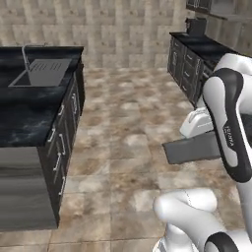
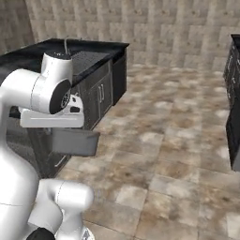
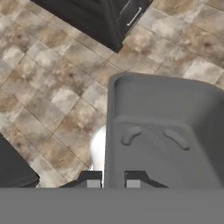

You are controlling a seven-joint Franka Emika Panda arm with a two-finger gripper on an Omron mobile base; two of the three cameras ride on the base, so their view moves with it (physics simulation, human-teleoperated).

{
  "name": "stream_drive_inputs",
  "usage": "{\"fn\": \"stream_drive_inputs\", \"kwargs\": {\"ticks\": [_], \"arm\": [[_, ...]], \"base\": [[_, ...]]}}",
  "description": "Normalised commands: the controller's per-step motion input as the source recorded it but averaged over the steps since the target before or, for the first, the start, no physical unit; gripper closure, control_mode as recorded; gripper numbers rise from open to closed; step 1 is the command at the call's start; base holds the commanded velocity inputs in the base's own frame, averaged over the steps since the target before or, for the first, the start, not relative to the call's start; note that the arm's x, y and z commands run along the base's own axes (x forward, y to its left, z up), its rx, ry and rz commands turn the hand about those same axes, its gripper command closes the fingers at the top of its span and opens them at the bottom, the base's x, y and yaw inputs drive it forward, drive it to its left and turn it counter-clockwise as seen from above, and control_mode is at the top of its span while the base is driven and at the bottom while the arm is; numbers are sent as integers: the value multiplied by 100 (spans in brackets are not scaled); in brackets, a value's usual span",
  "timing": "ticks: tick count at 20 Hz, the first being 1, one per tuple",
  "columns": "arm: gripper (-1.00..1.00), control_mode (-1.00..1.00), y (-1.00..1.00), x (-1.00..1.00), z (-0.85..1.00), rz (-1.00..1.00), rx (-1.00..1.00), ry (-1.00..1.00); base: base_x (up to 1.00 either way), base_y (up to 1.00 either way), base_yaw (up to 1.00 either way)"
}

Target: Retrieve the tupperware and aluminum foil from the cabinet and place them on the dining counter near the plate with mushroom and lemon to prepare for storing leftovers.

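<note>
Grey tupperware [image 3: 162, 131] being gripped at wall by end effector [image 3: 113, 180], carried over tiled floor [image 1: 128, 113] beside sink bench [image 1: 29, 108]. Risk judged: thin-wall pinch slipping during base drive, or container clipping bench corner.

Grey tupperware [image 3: 162, 131], black marbled counter [image 1: 29, 106], mottled brown floor tiles [image 1: 128, 113]

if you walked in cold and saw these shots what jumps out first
First, the grey tupperware clamped on its wall by the gripper, carried in the air above the tiled floor, off any counter. Next, the dark island counter with its sink at the left of the left base view, and more dark cabinets along the far right wall.
</note>
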Motion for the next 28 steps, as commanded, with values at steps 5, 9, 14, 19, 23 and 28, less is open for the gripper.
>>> {"fn": "stream_drive_inputs", "kwargs": {"ticks": [5,9,14,19,23,28], "arm": [[100,100,0,0,0,0,0,0],[100,100,0,0,0,0,0,0],[100,100,0,0,0,0,0,0],[100,100,0,0,0,0,0,0],[100,100,0,0,0,0,0,0],[100,100,0,0,0,0,0,0]], "base": [[66,2,77],[90,52,55],[99,95,34],[89,100,24],[84,100,19],[99,100,17]]}}
